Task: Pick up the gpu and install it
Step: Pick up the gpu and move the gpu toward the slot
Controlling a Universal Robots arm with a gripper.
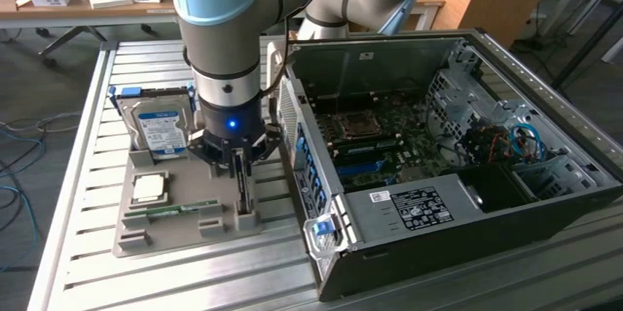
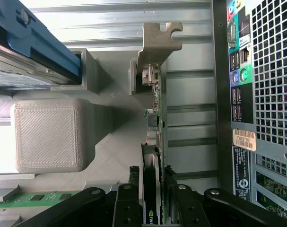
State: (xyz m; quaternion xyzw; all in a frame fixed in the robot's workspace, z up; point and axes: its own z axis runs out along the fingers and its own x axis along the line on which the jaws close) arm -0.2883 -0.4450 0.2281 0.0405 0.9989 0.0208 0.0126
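The gpu [image 1: 244, 196] stands on edge in a slot of the grey holder tray [image 1: 156, 236], at the tray's edge nearest the open computer case [image 1: 306, 158]. The tray shares the slatted bench [image 1: 146, 274] with the case. In the wrist view the jaws stand narrow, one on each face of the card, and they look pressed against it, with the silvery end bracket [image 2: 157, 42] at the far end of the card from them. The grip sits toward one end of the card's upper edge, not at its middle, so the free end could sag or swing once the card is raised. It could then drag on the slot walls or on the tray post next to the bracket. The tray looks light and seems only to rest on the bench, so a tight slot might lift it along with the card. The case's rear panel is just beside the slot, and a tilted card could knock against it. The hard drive [image 1: 160, 125] stands at the tray's far edge, with the processor [image 1: 149, 188] lying flat and the memory stick [image 1: 175, 210] on edge; all are well apart from the card.
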